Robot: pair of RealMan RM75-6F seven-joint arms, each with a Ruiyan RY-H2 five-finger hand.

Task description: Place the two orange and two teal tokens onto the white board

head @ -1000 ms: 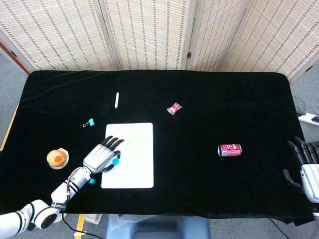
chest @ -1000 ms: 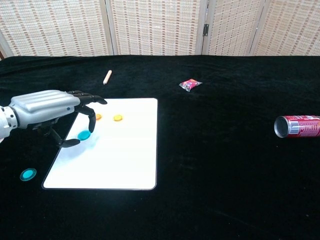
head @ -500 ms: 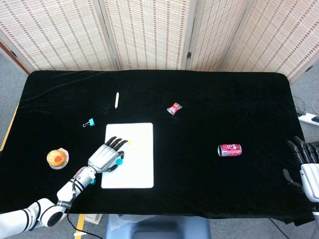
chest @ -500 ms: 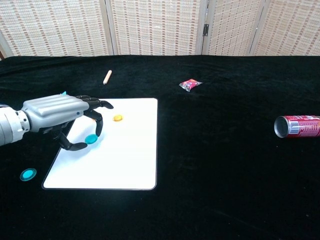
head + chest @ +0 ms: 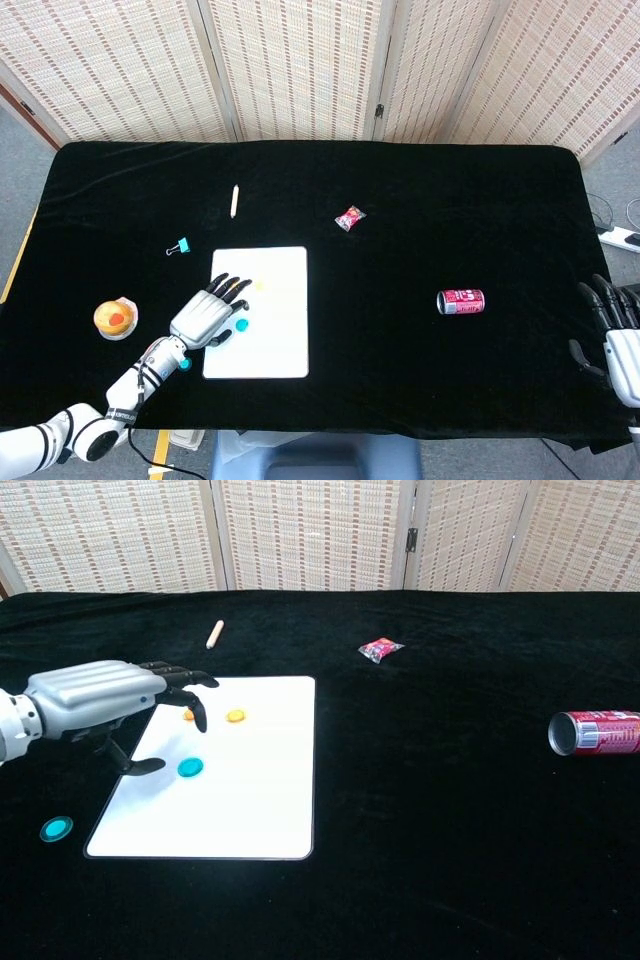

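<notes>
The white board [image 5: 250, 800] lies at the left of the black table. On it sit one teal token [image 5: 190, 767] and an orange token [image 5: 235, 716]. A second orange token [image 5: 188, 715] peeks out from behind my left fingertips. The other teal token [image 5: 56, 829] lies on the cloth off the board's near left corner. My left hand [image 5: 105, 702] hovers over the board's left edge with fingers spread and holds nothing; the teal token on the board lies just right of its thumb. My right hand [image 5: 612, 335] hangs at the table's right edge, fingers apart and empty.
A red can [image 5: 595, 733] lies on its side at the right. A pink candy packet [image 5: 380, 649] and a wooden stick [image 5: 214, 633] lie beyond the board. A blue binder clip [image 5: 179, 246] and a bun [image 5: 116, 318] are left of the board.
My left hand let go of the teal token on the board and drew back to the left, uncovering it and part of the second orange token.
</notes>
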